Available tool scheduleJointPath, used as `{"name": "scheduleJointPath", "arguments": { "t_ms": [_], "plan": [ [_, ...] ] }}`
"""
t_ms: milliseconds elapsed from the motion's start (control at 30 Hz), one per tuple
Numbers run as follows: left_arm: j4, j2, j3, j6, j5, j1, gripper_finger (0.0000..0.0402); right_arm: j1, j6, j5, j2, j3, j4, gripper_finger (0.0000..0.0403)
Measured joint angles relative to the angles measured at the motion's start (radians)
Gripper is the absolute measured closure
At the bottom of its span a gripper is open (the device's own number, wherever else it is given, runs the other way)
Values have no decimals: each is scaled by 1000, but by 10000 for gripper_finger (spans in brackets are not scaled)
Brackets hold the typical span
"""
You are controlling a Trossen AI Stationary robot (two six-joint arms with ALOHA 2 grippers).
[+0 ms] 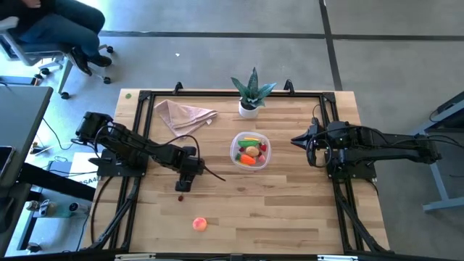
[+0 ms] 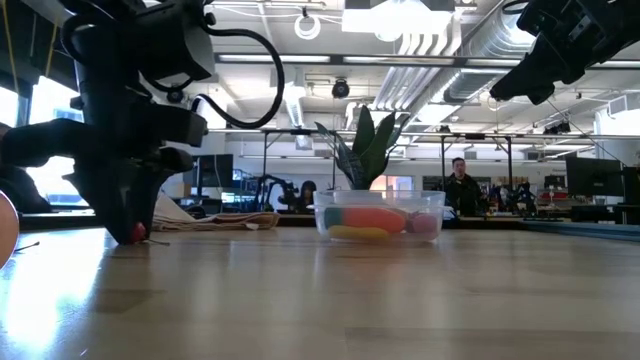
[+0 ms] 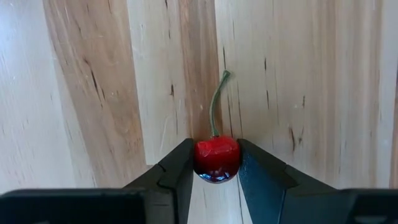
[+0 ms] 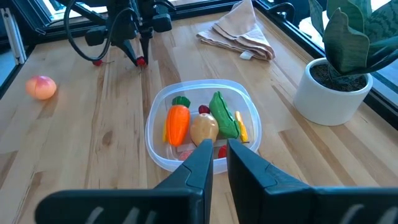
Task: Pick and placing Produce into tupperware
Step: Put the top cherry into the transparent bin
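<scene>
The left gripper (image 3: 216,163) pinched a red cherry (image 3: 216,158) on the worktop (image 1: 290,210), its underside hidden; the right gripper (image 4: 217,158) hovered, fingers narrow, holding nothing, beside the tupperware (image 1: 250,151).

produce (image 1: 249,153) in tupperware (image 1: 235,142), plant (image 1: 251,92) behind

In the low view the peach (image 2: 5,228) is cut off by the edge; the cherry (image 2: 137,232) sits half hidden behind dark jaws.
</scene>
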Motion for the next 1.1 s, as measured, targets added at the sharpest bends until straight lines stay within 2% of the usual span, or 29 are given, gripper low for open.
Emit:
{"name": "scheduleJointPath", "arguments": {
  "t_ms": [467,633,700,800,900,1100],
  "plan": [
    [-81,5,214,68,-26,1,294,0,0,0,0,0,0,367],
    [-71,3,355,179,-125,7,294,0,0,0,0,0,0,367],
    [-67,3,419,217,-131,30,294,0,0,0,0,0,0,367],
    [-47,2,512,241,-63,101,294,0,0,0,0,0,0,367],
    [-36,18,593,269,52,189,294,0,0,0,0,0,0,367],
    [-5,128,675,309,218,301,294,0,0,0,0,0,0,367]
  ]
}}
